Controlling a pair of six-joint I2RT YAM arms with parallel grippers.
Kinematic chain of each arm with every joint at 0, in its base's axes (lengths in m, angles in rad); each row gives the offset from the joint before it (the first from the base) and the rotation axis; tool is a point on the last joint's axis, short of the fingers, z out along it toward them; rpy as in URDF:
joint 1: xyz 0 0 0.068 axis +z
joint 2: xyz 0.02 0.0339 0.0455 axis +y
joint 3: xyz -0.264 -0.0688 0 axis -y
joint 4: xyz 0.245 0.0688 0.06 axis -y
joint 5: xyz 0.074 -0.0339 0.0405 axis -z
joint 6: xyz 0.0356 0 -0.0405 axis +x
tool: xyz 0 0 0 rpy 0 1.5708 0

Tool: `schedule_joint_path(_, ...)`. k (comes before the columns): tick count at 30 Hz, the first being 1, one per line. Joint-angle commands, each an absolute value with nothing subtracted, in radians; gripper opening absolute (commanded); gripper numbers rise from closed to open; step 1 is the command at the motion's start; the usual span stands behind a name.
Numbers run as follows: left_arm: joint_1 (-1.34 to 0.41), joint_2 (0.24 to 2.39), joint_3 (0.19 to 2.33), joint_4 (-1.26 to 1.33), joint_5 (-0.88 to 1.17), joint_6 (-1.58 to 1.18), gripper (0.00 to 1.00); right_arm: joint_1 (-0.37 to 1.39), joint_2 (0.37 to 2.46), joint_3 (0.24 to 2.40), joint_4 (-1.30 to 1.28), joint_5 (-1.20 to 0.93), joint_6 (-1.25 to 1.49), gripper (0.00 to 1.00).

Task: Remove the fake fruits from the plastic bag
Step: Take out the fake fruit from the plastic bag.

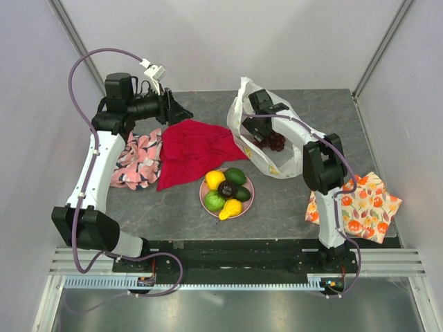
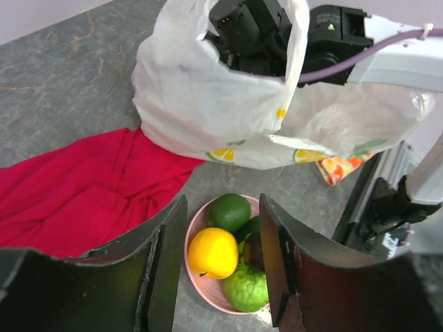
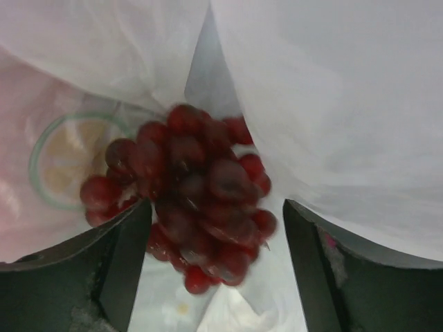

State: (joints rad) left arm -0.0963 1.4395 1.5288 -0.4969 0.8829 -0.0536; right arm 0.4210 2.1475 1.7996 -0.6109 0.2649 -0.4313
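Observation:
The white plastic bag [image 1: 284, 158] lies at the back right of the table with its mouth open. My right gripper [image 1: 265, 124] reaches into it. In the right wrist view this gripper [image 3: 216, 207] is open, and its jaws stand on either side of a dark red grape bunch [image 3: 194, 207] resting on the bag's floor [image 3: 346, 104]. The pink plate [image 1: 204, 190] holds the other fake fruits: a yellow citrus [image 1: 215, 180], a green lime [image 1: 214, 201], a pear [image 1: 230, 209] and avocados [image 1: 236, 176]. My left gripper [image 1: 176, 109] hovers open and empty at the back left, looking toward the plate [image 2: 196, 228] and the bag [image 2: 208, 104].
A red cloth [image 1: 190, 149] lies between the left gripper and the plate. A pink floral cloth [image 1: 138, 159] sits to its left. An orange fruit-printed cloth [image 1: 360, 204] lies at the right front edge, beside the right arm.

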Motion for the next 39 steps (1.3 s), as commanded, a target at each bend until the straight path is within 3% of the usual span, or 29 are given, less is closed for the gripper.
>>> schedule_joint_path(1,-0.1,1.448,1.577,-0.554,0.835,0.055,0.53,0.413,2.267,1.94,-0.711,0.299,-0.42,0.82)
schedule_joint_path(5,-0.1,1.453,1.563,-0.587,0.795,0.113,0.53,0.402,2.301,1.973,-0.825,0.226,-0.384,0.72)
schedule_joint_path(9,-0.1,1.44,1.555,-0.591,0.781,0.136,0.52,0.399,2.219,1.879,-0.839,0.183,-0.4,0.39)
schedule_joint_path(10,-0.1,1.434,1.558,-0.591,0.781,0.137,0.53,0.4,2.198,1.868,-0.842,0.181,-0.4,0.35)
schedule_joint_path(12,-0.1,1.414,1.559,-0.592,0.776,0.143,0.53,0.4,2.116,1.845,-0.848,0.175,-0.4,0.28)
schedule_joint_path(19,-0.1,1.401,1.577,-0.545,0.86,0.074,0.53,0.406,1.81,1.723,-0.966,0.064,-0.416,0.19)
schedule_joint_path(20,-0.1,1.396,1.575,-0.517,0.882,0.037,0.53,0.411,1.777,1.641,-0.966,0.089,-0.417,0.12)
schedule_joint_path(23,-0.124,1.382,1.559,-0.474,0.997,-0.023,0.61,0.41,1.642,1.51,-0.963,0.087,-0.46,0.02)
schedule_joint_path(30,-0.359,1.391,1.56,-0.431,1.106,-0.092,0.77,0.411,1.554,1.624,-1.069,0.002,-0.475,0.0)
schedule_joint_path(39,-0.453,1.423,1.534,-0.485,0.907,-0.003,0.78,0.411,1.425,1.762,-1.198,-0.127,-0.477,0.01)
